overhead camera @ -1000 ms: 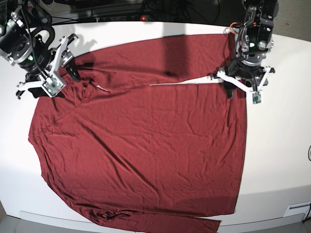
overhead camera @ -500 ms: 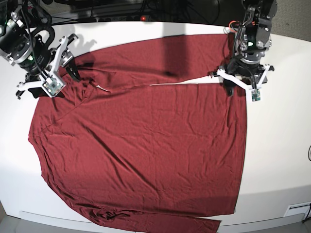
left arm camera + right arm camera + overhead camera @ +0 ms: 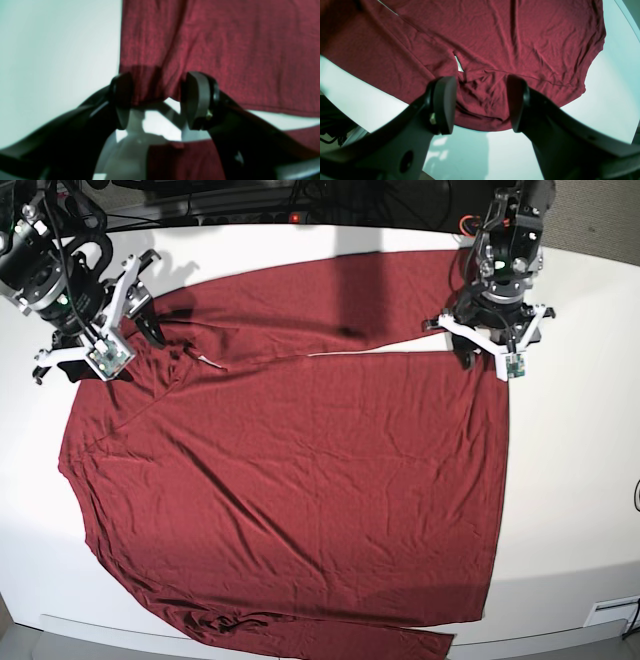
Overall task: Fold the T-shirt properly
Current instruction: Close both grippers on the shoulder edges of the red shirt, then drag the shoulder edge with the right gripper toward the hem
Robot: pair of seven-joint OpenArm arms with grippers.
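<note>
Left wrist: I see the left gripper point(image 3: 156, 100) with fingers point(image 3: 197, 100) wide apart, holding nothing, astride a hem edge of the shirt point(image 3: 225, 50).

Right wrist: right gripper point(image 3: 480, 105) fingers point(image 3: 445, 105) parted, empty, above bunched cloth at the shirt point(image 3: 495, 50) edge.

Base: shirt point(image 3: 300, 480) spread flat across the table point(image 3: 570, 480), reaching its front edge; left gripper point(image 3: 487, 352) near the far right corner, right gripper point(image 3: 120, 330) near the far left. No writing legible.
</note>
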